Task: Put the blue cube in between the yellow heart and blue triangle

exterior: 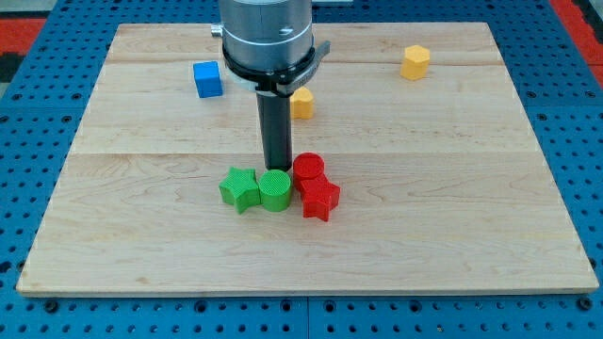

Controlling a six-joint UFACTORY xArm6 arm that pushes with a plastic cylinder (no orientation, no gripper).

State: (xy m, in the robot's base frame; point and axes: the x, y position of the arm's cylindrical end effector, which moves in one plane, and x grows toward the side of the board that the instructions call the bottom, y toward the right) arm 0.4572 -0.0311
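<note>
Arm housing (265, 33) was a silvery-grey cylinder, ringed by a black clamp collar with side tabs. Below the collar, a straight dark rod ended at my tip (278, 169).

blue cube (208, 79) sits flat on surface, upper left of view, top face lighter, front face darker, nothing touching it. yellow heart (301, 103), far as shape can be made out, partly hidden behind rod, well right of cube and bit lower in view. blue triangle doesn't show anywhere in view. cube and heart clearly apart.
</note>
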